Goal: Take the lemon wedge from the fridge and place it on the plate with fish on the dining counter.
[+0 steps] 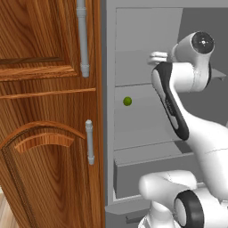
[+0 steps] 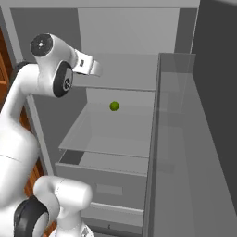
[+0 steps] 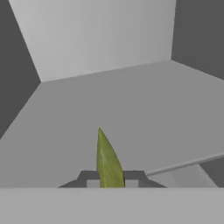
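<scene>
The hand (image 3: 110, 178) is closed on the lemon wedge (image 3: 107, 162), which stands up between the two dark fingertips (image 3: 89, 177) with its pointed end away from the camera, seen in the hand view. Both are inside the fridge (image 2: 173, 139), over a grey shelf (image 3: 131, 109), with the fridge's pale back wall beyond and darker side walls to either side. Whether the wedge touches the shelf cannot be told.

In the base views the arm reaches into the open fridge at its upper shelf (image 2: 125, 74), the wrist just inside the opening. A small green ball (image 2: 114, 106) lies on the shelf below that one, near the back wall of the fridge and well apart from the arm. Under that shelf a grey drawer (image 2: 106, 183) sits at the front of the fridge. The fridge door (image 2: 194, 152) stands open on the right, and brown wooden cupboards (image 1: 44, 111) with grey handles stand just left of the fridge.
</scene>
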